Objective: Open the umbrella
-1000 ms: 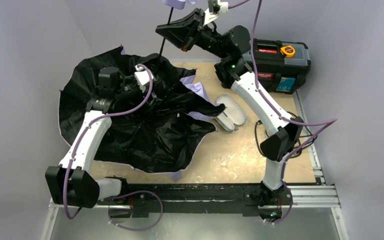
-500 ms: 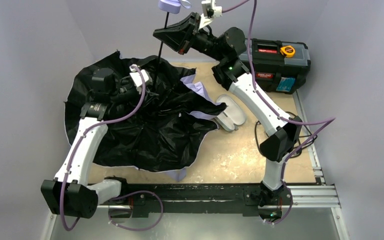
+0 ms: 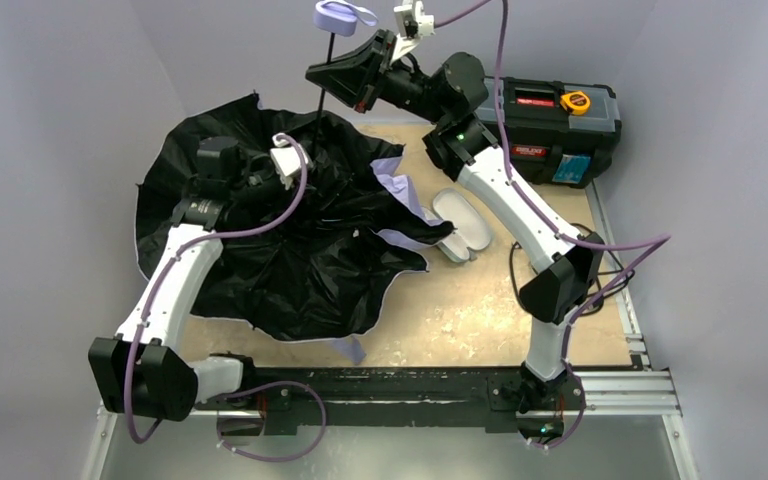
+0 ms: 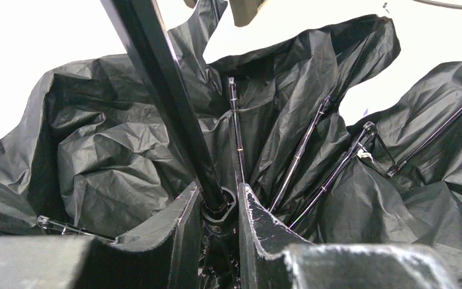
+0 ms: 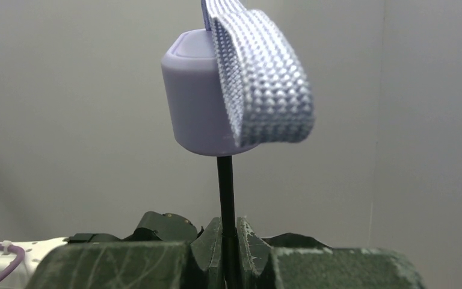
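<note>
While the right gripper (image 5: 227, 232) pinches the black-lined lavender folding umbrella (image 3: 290, 265) by its thin shaft (image 5: 224, 192) at twelve o'clock, the left gripper (image 4: 219, 191), clamping the runner (image 4: 218, 212) by fingertips only, might slip.

No legible text in any view. Only marked surfaces on the toolbox (image 3: 590, 130) at the far right of the bench: red label (image 3: 535, 100) on the lid, with pale lettering too small to read; red-and-white strip (image 3: 530, 150) on the front wall, its print a blur; blue sticker (image 3: 570, 168) near the front right corner, with faint light marks, unreadable. Yellow tape measure (image 3: 575, 101) on the lid, with a dark round patch at its centre, too small to tell whether it is a logo or a number.
</note>
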Robot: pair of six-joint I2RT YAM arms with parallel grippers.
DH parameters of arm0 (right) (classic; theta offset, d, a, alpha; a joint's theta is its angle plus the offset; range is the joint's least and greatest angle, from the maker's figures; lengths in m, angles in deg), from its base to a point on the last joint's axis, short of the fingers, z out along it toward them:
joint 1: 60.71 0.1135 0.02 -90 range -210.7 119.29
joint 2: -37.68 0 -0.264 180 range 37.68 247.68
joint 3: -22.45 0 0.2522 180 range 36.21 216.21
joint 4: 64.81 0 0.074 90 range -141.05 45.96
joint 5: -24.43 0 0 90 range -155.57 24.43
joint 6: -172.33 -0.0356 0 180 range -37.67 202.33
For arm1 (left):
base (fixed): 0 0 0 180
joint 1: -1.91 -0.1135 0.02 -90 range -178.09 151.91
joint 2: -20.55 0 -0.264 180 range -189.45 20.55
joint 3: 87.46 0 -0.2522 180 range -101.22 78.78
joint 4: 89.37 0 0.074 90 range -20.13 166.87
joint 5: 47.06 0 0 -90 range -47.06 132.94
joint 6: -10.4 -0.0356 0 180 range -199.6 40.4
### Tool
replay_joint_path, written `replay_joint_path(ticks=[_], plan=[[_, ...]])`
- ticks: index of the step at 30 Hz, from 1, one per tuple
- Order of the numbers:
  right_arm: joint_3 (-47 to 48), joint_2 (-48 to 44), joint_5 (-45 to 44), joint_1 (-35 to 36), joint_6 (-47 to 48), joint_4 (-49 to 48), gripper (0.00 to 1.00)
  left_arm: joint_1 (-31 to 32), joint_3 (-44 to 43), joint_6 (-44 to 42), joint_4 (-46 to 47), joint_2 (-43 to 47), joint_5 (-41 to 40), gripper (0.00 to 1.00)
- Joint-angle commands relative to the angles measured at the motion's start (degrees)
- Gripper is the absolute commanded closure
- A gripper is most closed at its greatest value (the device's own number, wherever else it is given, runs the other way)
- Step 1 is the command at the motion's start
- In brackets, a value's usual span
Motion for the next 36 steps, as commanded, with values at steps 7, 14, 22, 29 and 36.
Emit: replay_joint_path(ticks=[7, 14, 22, 29, 36], plan=[[10.3, -4.5, -4.5, -3.1, -6.9, -9.8, 1.0, -5.5, 2.1, -10.8, -9.1, -7.9, -4.6, 0.87], [11.3, -4.4, -5.4, -4.5, -10.9, -13.5, 1.0, -5.6, 1.7, -13.9, -10.8, -10.2, -6.6, 0.86], [17.8, -3.0, -6.7, -5.5, -13.4, -15.5, 1.0, -6.2, -0.1, -15.2, -11.6, -14.7, -10.8, 0.82], [16.4, -5.9, -7.2, -5.9, -12.6, -17.5, 1.0, -8.4, -2.8, -15.3, -11.0, -16.8, -12.8, 0.91], [2.9, -12.8, -5.7, -6.4, -9.5, -17.8, 1.0, -10.2, -7.2, -12.9, -4.5, -14.5, -13.6, 1.0]])
